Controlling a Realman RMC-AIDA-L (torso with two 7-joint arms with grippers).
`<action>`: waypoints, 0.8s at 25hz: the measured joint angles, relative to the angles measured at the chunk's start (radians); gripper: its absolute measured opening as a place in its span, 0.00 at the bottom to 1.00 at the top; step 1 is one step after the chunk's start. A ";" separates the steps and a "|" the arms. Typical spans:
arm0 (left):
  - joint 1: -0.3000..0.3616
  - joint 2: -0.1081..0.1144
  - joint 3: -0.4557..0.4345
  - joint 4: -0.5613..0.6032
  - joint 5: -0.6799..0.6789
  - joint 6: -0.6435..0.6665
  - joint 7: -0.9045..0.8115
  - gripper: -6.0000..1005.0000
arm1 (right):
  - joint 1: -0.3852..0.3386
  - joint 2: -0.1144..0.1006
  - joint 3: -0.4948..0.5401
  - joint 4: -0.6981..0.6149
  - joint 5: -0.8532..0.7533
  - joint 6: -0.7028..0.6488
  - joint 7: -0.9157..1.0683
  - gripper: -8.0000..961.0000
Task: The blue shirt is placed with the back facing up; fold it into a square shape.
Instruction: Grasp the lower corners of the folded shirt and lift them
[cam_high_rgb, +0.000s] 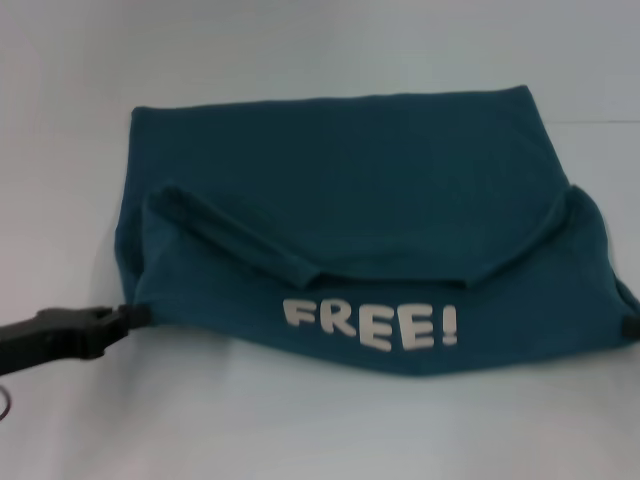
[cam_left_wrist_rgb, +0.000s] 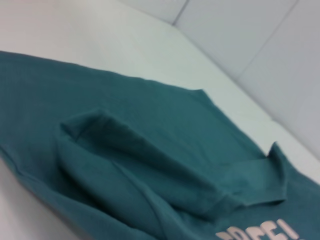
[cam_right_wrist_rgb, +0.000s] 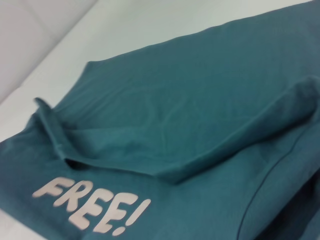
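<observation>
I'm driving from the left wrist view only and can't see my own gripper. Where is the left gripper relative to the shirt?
Observer: In the head view, the left gripper is at the near left corner of the blue shirt, touching its edge.
Operator: And the right one?
Observer: Only a dark tip of the right gripper shows, at the shirt's near right corner.
Operator: I see cut-off letters. What do they say?
Observer: The lettering reads "FREE!" in full, on the near part of the shirt, which lies front face up.
</observation>
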 joint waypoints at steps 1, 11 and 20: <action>0.009 0.001 -0.023 0.006 0.004 0.039 0.000 0.03 | -0.012 -0.002 0.004 -0.008 -0.001 -0.033 -0.014 0.05; 0.094 0.004 -0.185 0.036 0.075 0.323 0.008 0.03 | -0.113 0.004 0.041 -0.101 -0.007 -0.280 -0.083 0.05; 0.136 -0.001 -0.200 0.059 0.113 0.449 0.019 0.03 | -0.170 0.012 0.071 -0.103 -0.072 -0.381 -0.114 0.05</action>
